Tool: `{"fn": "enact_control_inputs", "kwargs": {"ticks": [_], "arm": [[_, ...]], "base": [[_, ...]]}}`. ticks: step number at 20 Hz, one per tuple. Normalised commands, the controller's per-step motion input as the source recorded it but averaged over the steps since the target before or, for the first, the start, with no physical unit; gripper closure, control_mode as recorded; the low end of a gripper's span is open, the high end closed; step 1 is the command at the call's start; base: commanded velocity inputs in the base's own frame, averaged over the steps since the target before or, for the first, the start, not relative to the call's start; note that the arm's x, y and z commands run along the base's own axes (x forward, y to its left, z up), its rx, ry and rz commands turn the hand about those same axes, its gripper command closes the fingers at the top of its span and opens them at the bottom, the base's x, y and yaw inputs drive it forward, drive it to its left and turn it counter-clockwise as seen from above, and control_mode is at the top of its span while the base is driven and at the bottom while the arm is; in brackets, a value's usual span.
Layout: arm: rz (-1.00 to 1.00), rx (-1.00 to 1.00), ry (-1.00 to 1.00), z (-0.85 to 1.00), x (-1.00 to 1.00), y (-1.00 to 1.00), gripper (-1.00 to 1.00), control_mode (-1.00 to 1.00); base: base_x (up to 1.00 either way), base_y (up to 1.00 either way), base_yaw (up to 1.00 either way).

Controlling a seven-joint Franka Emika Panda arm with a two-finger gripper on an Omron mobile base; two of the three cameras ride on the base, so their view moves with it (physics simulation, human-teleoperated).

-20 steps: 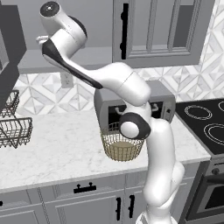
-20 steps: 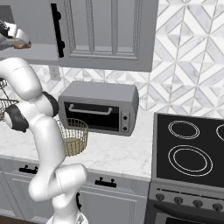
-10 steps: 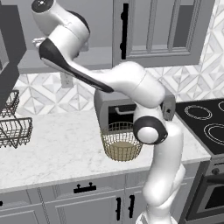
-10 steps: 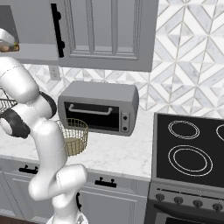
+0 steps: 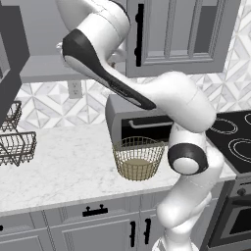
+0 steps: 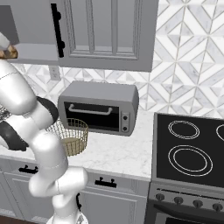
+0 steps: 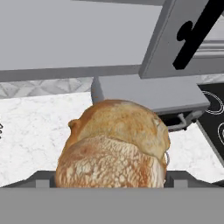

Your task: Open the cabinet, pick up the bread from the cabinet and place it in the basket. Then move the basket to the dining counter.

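Observation:
The bread (image 7: 114, 146), a golden-brown crusty bun, sits close in front of the hand camera, hanging above the worktop. My gripper (image 7: 111, 180) is shut on it, a dark finger on each side. At the right base view's upper left edge, the bread (image 6: 8, 53) peeks out under the white hand, in front of the open cabinet (image 6: 28, 30). The tan wire basket (image 5: 138, 158) stands on the marble worktop before the toaster oven, below and to the right of the hand; the basket (image 6: 72, 134) holds nothing. The dining counter is out of view.
A grey toaster oven (image 6: 98, 107) stands behind the basket. The neighbouring cabinet door (image 5: 181, 34) with its black bar handle is closed. Dark wire racks (image 5: 14, 142) stand at the left of the worktop (image 5: 63, 171). A black hob (image 6: 190, 148) lies to the right.
The arm has swung: its elbow has come forward and right over the toaster oven, and the hand has slid to the left edge of the right base view and dropped a little.

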Motion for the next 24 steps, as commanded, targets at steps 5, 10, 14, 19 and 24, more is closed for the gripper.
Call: {"fn": "enact_control_inputs", "kwargs": {"ticks": [5,10,14,19,24], "arm": [[0.0,0.15,0.08,-0.64,-0.84,-0.8,1.0,-1.0],[0.02,0.15,0.01,-0.83,-0.36,-0.93,1.0,-1.0],[0.13,0.12,0.0,-0.66,0.08,-0.9,1.0,-1.0],[0.19,0.13,0.0,-0.66,0.35,-0.61,1.0,-1.0],[0.13,0.05,0.09,-0.47,0.28,-0.19,1.0,-1.0]], "base": [[0.0,0.0,0.0],[0.0,0.0,0.0],[0.0,0.0,0.0],[0.0,0.0,0.0],[0.0,0.0,0.0]]}}
